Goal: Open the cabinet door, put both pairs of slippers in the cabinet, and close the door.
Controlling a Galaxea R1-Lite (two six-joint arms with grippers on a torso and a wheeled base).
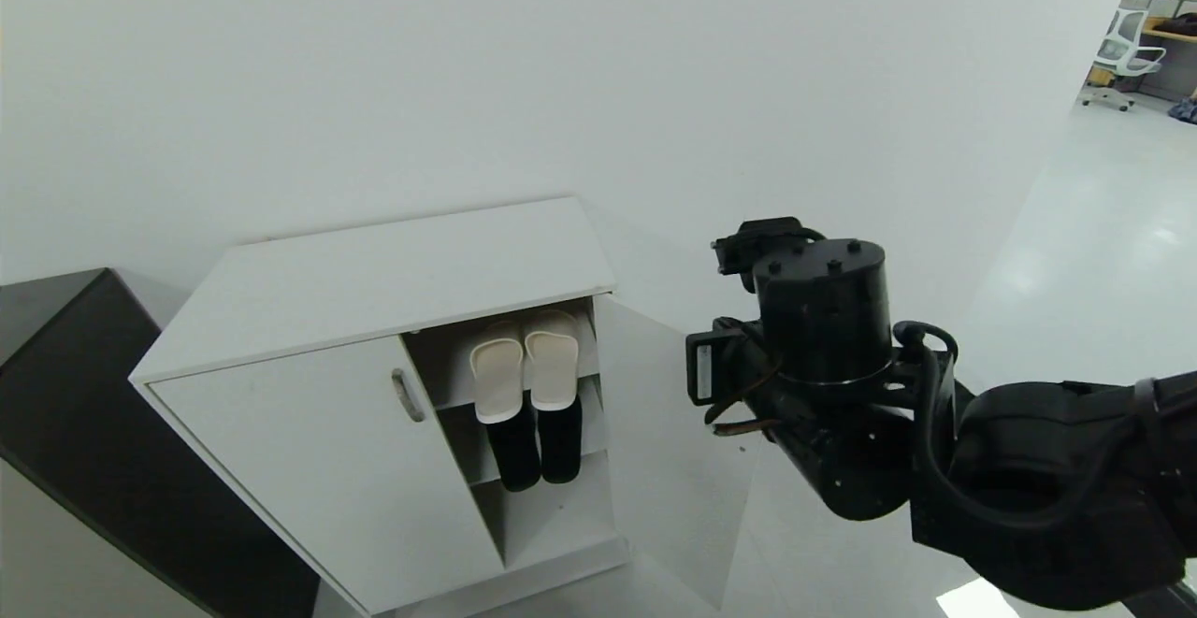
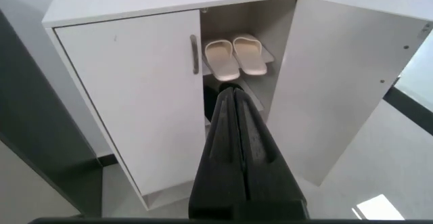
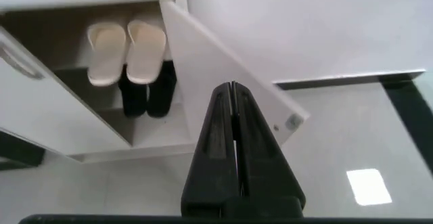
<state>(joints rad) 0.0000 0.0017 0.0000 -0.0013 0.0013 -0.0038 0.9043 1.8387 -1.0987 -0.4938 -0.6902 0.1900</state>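
Observation:
A white cabinet (image 1: 374, 272) stands against the wall with its left door (image 1: 309, 468) closed and its right door (image 1: 669, 450) swung open. A pair of white slippers (image 1: 524, 370) lies on the upper shelf, heels sticking out. On the shelf below them is a pair of black slippers (image 1: 535, 450). My right arm (image 1: 823, 319) hovers just right of the open door. My right gripper (image 3: 233, 88) is shut and empty, above the door's outer edge (image 3: 203, 55). My left gripper (image 2: 235, 90) is shut and empty, in front of the opening, below the white slippers (image 2: 237, 56).
A dark panel (image 1: 84, 412) leans beside the cabinet's left side. The closed door carries a metal handle (image 1: 407, 395). Bare pale floor spreads to the right, with an office chair (image 1: 1127, 52) far off. A black baseboard (image 3: 352, 82) runs along the wall.

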